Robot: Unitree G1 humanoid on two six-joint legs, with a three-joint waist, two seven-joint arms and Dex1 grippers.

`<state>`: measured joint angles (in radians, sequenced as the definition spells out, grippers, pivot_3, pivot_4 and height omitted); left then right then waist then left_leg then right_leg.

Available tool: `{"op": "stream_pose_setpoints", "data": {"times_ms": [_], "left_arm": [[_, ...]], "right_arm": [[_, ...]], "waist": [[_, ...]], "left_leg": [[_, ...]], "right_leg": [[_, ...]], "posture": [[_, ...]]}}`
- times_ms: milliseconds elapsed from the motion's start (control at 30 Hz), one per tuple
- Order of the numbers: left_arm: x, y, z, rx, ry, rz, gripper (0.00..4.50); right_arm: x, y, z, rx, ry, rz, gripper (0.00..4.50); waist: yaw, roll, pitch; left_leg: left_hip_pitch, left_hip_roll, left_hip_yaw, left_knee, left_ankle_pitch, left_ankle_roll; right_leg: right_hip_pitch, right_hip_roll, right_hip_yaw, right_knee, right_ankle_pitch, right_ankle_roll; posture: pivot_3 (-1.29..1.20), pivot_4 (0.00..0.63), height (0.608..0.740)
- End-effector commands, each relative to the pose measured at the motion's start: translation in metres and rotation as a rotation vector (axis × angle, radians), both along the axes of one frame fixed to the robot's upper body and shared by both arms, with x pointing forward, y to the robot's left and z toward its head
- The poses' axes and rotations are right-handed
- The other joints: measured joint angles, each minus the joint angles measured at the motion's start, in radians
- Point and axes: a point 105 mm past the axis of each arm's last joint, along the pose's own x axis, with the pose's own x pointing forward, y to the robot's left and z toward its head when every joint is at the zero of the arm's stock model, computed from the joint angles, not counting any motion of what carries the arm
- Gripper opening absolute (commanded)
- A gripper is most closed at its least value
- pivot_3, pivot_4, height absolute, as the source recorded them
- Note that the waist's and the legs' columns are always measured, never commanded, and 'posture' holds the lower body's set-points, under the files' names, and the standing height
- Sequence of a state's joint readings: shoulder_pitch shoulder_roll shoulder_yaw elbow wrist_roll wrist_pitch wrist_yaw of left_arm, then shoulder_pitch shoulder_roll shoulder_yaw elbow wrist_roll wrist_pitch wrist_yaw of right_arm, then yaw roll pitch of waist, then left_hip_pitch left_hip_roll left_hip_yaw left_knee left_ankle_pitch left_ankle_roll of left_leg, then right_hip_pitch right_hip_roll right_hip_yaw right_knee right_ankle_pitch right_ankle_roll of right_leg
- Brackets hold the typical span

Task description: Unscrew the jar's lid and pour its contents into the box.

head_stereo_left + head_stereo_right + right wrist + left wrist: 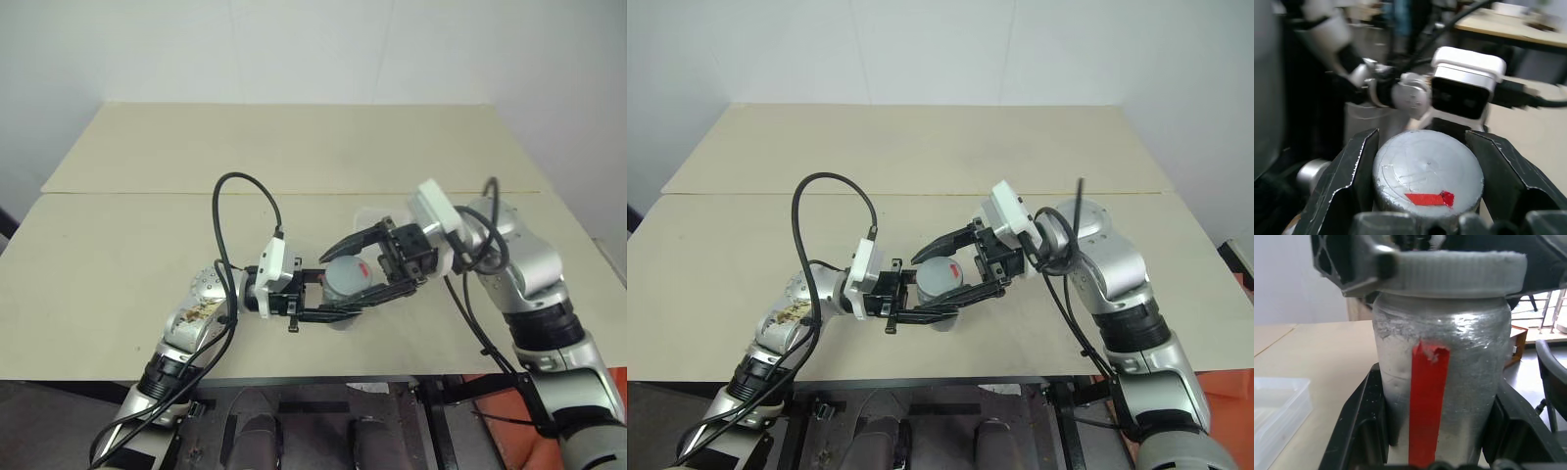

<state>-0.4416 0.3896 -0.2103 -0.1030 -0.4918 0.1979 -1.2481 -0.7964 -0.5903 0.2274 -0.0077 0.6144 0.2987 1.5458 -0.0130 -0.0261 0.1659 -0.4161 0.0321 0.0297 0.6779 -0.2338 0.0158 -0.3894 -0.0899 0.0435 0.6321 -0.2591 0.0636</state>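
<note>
The jar (pixel 345 284) is held above the near part of the surface (pixel 127 284), clear of it, between the two hands; all positions below are given relative to the jar.

Left hand (pixel 1442 431): clamped on the jar's body, one black finger (pixel 1359 426) on each side of it. In the left wrist view the jar stands upright in this grip, silvery-grey, with a red strip (pixel 1427 401) running down the side facing the camera.

Right hand (pixel 1422 181): closed around the lid (pixel 1427 171), which sits on top of the jar. Its fingers (pixel 1344 181) press against opposite edges of the cap (a short red mark shows on the lid's flat top, in the right wrist view). In the head views this hand reaches in from the jar's right, the left hand from the jar's left, so the two meet at the jar.

The lid's ribbed rim lies flush on the jar's shoulder in the left wrist view.

The box (pixel 1276 416), clear plastic, rests on the surface just beyond the jar; in the left eye view a corner of it shows behind the right hand.
</note>
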Motion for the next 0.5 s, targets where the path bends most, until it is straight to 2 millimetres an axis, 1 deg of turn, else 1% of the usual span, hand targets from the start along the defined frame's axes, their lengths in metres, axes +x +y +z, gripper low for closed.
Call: {"op": "stream_pose_setpoints", "data": {"times_ms": [33,167,300,367,400,467,500], "left_arm": [[-0.010,0.003,0.012,-0.037,-0.050,-0.054,1.94],[-0.010,0.001,0.011,-0.046,-0.042,-0.041,1.94],[-0.010,0.000,0.009,-0.051,-0.037,-0.029,1.94],[-0.010,0.000,0.008,-0.051,-0.034,-0.027,1.94],[-0.009,0.000,0.007,-0.052,-0.033,-0.024,1.94],[-0.008,0.000,0.007,-0.052,-0.030,-0.021,1.94],[-0.008,0.000,0.007,-0.052,-0.031,-0.022,1.94]], "right_arm": [[0.011,-0.015,0.008,-0.005,-0.061,0.004,2.78],[0.019,-0.014,0.001,-0.023,-0.106,0.002,2.78],[0.022,-0.016,0.001,-0.007,-0.095,-0.006,2.78],[0.023,-0.017,0.001,-0.011,-0.097,-0.014,3.50],[0.023,-0.018,0.001,-0.011,-0.090,-0.014,3.64],[0.022,-0.019,0.003,-0.003,-0.097,-0.014,4.29],[0.021,-0.020,0.004,0.004,-0.103,-0.014,4.45]], "waist": [[0.000,0.000,0.000],[0.002,0.000,0.000],[0.002,0.000,0.000],[0.001,0.000,0.000],[0.003,0.000,0.000],[0.005,0.000,0.000],[0.004,0.000,0.000]], "left_leg": [[0.000,0.000,0.000,0.000,0.000,0.000],[0.000,0.000,0.000,0.000,0.000,0.000],[0.000,0.000,0.000,0.000,0.000,0.000],[0.000,0.000,0.000,0.000,0.000,0.000],[0.000,0.000,0.000,0.000,0.000,0.000],[0.000,0.000,0.000,0.000,0.000,0.000],[0.000,0.000,0.000,0.000,0.000,0.000]], "right_leg": [[0.000,0.000,0.000,0.000,0.000,0.000],[0.000,0.000,0.000,0.000,0.000,0.000],[0.000,-0.001,0.000,0.000,0.000,0.000],[0.000,0.000,0.000,0.000,0.000,0.000],[0.000,-0.001,0.000,0.000,0.000,0.000],[0.000,-0.001,0.000,0.000,0.000,0.000],[0.000,-0.001,0.000,0.000,0.000,0.000]], "posture": [[0.00,0.150,0.740],[0.00,0.150,0.740],[0.00,0.150,0.740],[0.00,0.150,0.740],[0.00,0.150,0.740],[0.00,0.150,0.740],[0.00,0.150,0.740]]}}
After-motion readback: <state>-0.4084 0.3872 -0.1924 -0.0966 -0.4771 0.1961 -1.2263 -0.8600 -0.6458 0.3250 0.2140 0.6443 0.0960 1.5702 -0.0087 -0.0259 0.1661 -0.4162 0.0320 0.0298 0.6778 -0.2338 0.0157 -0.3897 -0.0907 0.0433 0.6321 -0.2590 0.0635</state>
